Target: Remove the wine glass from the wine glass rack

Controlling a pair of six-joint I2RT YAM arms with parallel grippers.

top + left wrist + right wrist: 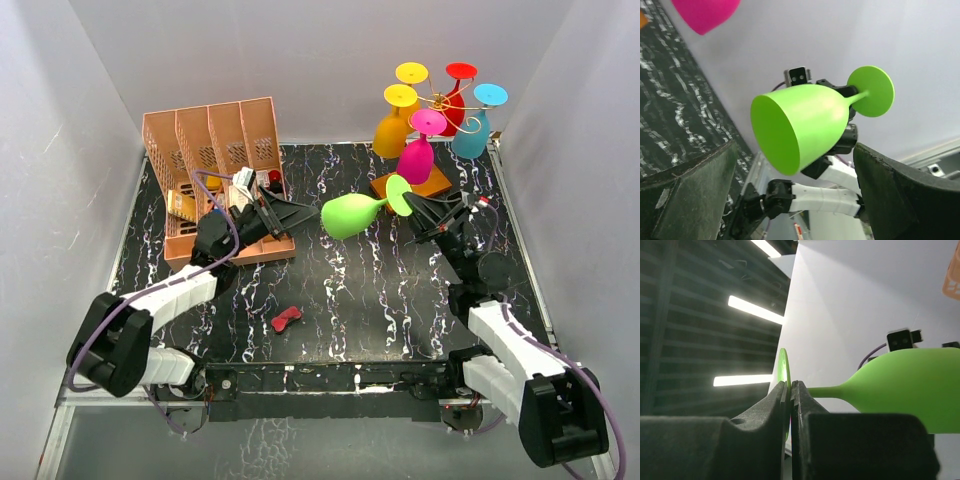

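The green wine glass (350,214) lies level in the air over the middle of the table, off the gold wire rack (441,101) on its orange-brown base (436,184). My right gripper (411,206) is shut on the glass's round foot (783,367), pinching it edge-on (790,386); the stem and bowl (912,385) stretch to the left. My left gripper (303,214) is open and empty just left of the bowl's mouth. In the left wrist view the bowl (805,125) hangs between and beyond the two spread fingers (690,192).
Several coloured glasses still hang on the rack, the magenta one (418,152) lowest. The pink slotted file organiser (215,150) stands at the back left beside my left arm. A small red object (287,319) lies on the black marbled table (370,290).
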